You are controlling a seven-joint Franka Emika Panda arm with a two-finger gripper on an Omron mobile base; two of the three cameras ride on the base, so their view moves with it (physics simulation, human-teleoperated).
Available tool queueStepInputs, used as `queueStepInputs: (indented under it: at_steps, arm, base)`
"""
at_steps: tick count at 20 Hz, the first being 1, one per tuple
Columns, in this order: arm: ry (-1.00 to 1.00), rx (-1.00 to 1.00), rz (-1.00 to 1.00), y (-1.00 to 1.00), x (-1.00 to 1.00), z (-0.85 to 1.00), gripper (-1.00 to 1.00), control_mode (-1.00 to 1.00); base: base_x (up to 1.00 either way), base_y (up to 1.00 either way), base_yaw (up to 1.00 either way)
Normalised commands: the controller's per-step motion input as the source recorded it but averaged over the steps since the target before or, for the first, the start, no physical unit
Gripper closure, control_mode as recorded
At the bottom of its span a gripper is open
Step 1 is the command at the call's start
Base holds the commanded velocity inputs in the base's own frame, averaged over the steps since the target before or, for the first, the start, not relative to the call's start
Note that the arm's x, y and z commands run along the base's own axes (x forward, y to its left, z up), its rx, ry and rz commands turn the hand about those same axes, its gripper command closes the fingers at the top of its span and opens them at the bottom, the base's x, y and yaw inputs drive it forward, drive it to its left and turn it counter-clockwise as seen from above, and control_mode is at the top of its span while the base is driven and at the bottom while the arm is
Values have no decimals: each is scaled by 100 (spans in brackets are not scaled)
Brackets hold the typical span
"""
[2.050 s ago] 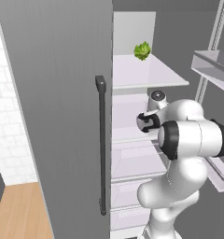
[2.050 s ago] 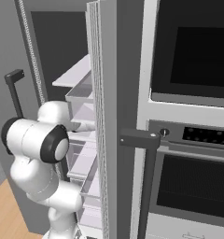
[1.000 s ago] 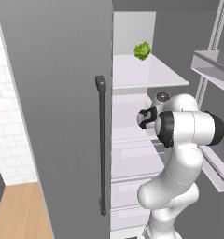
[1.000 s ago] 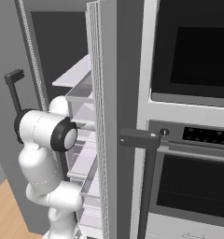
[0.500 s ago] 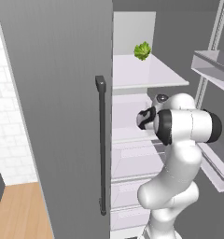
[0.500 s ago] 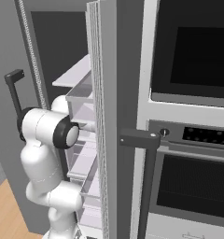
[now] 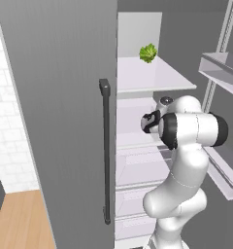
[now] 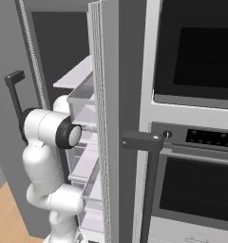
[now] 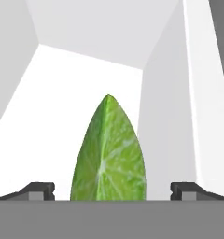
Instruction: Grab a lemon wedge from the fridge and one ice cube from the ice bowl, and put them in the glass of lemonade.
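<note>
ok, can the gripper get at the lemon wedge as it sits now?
Probably yes. In the hand view the lemon wedge sits dead ahead on the white fridge shelf, between the open gripper tips, with nothing between them. The fridge door is open.

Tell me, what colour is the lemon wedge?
Yellow-green with pale veins; the lemon wedge shows best in the hand view.
</note>
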Motion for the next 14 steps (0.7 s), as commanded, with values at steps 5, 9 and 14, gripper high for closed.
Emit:
queueStepInputs:
  at_steps: [5, 9, 14]
  arm:
    - [8, 0, 0, 14, 11, -1, -100, -100]
    - [6, 0, 0, 13, 1, -27, -100, -100]
    - [3, 4, 0, 0, 0, -34, -100, -100]
  base:
    - [0, 0, 0]
    - [0, 0, 0]
    - [0, 0, 0]
